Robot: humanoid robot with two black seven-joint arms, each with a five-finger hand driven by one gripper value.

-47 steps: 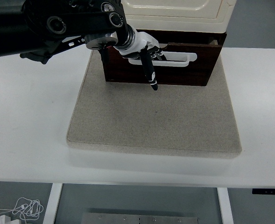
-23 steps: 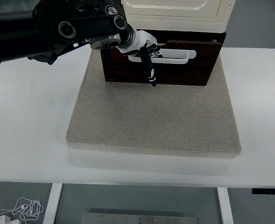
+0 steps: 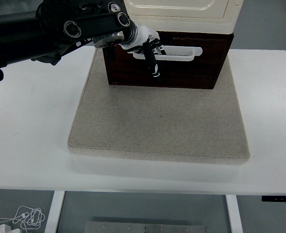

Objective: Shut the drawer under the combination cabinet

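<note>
The dark wooden drawer [image 3: 169, 68], rigid and probably sliding easily, takes a flat push: left hand [image 3: 150, 51] fingers [image 3: 153, 68] extended against its front, gripping nothing.

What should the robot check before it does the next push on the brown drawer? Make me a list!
1. Left hand is against the drawer front, by the white handle: ok.
2. Drawer fully shut under the cream cabinet: cannot tell; its front looks almost level with the cabinet front.
3. Nothing lies on the grey mat in front of the drawer: ok.
4. Cabinet sits squarely on the mat: ok.
5. Fingers clear of the gap between drawer top and cabinet: cannot tell from this view.
6. Right hand out of the way: ok, it is not in view.
</note>
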